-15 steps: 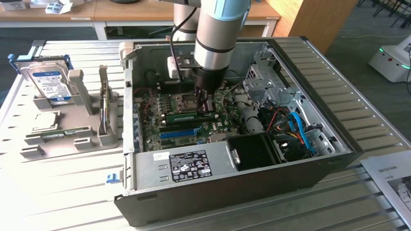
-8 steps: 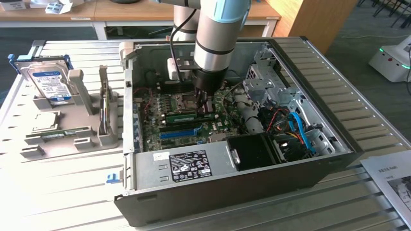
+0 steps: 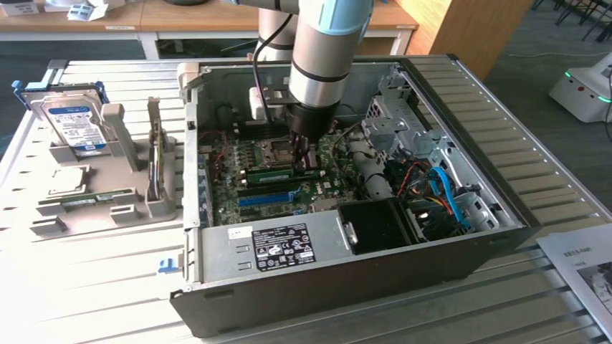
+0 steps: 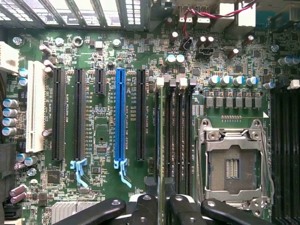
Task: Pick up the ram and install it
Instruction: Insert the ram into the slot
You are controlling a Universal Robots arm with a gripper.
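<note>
fingers point(image 4: 161, 208) straddled the ram point(image 4: 162, 140), standing on edge in its slot beside the cpu socket point(image 4: 233, 161); clenched or released, couldn't tell.

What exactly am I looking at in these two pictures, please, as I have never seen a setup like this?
The grey and blue column is a robot arm reaching down into an open computer case on a slatted table. One picture comes from a camera beside the table; the other from a camera on the arm's wrist, looking straight down at the motherboard. The robot's hand sits over a ram, a thin green memory stick standing on edge in a slot beside the empty processor socket. Whether the hand grips the stick is unclear. On the exterior view's left, a grey holder carries a hard drive.
</note>
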